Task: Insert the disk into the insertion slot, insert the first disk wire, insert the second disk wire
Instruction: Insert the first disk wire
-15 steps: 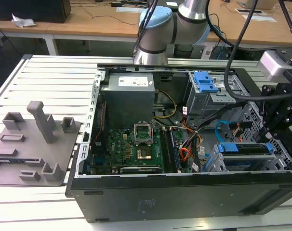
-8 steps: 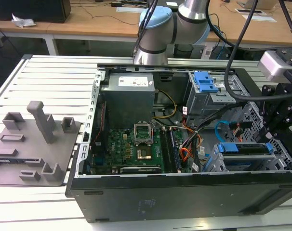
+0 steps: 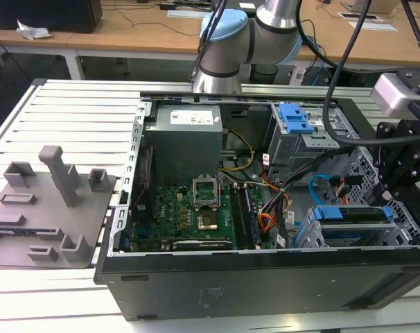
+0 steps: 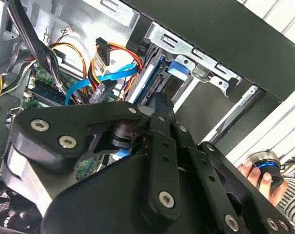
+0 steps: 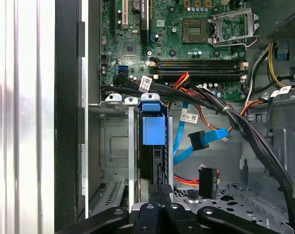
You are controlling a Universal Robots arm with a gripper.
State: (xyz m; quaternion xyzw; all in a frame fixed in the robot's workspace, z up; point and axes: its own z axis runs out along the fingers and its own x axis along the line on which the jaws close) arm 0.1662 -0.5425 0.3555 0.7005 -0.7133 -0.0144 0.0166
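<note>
Presently, step 1 looks in hand: the disk (image 5: 153, 131) stands edge-on within the insertion slot (image 5: 113, 146), the end effector (image 5: 160, 187) at its outer edge, jaws shut. The first disk wire (image 5: 208, 181) and second disk wire (image 5: 198, 141) hang unplugged beside it. Seating likely needs a straight push.

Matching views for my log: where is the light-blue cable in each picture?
Exterior view: cable curves beside the disk, toward the exterior view's left.
Second wrist view: cable runs past the wire bundle, near the disk.
First wrist view: cable dangles beside the disk.
Shared landmark: the blue-framed disk.
</note>
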